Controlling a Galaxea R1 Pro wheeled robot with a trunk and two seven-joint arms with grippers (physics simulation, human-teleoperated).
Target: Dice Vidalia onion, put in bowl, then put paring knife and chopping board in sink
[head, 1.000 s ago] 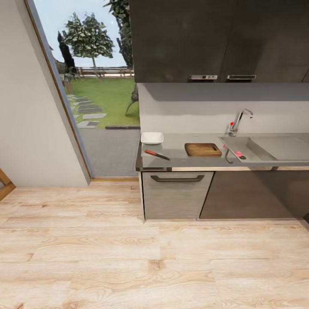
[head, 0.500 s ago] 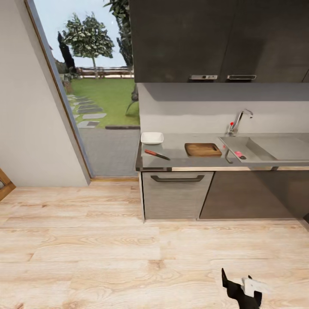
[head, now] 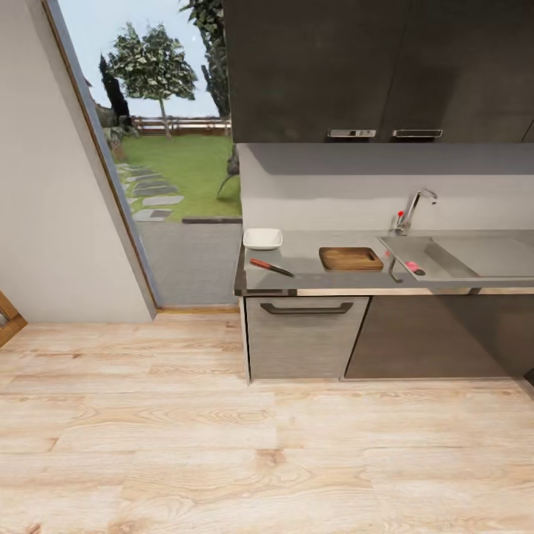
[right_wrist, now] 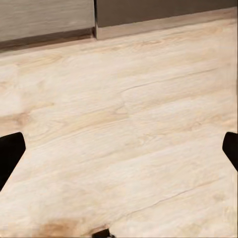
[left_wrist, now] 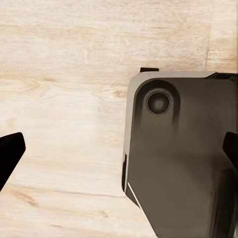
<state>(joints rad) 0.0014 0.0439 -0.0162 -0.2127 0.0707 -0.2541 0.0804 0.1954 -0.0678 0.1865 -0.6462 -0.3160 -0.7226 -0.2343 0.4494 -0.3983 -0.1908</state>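
The small round pinkish-red Vidalia onion is lying in the rectangular grey steel sink, near the basin's front left corner beside the drain, below the chrome faucet with its red-tipped lever. To the left of the sink, the flat brown wooden chopping board is resting on the smooth grey bench. Further left, the paring knife with the reddish handle and short dark blade is lying at an angle near the front edge, and the shallow white squarish bowl is sitting behind it at the bench's left end.

All of these are lying well apart from both grippers, across a stretch of pale wooden floor.

In the left wrist view, the left gripper is pointing down at the floor, its two dark fingertips standing wide apart at opposite edges, with a dark rounded part of the robot's body beneath it. In the right wrist view, the right gripper is also spread wide and holding nothing, aiming at the floor near the base of the dark cabinets.
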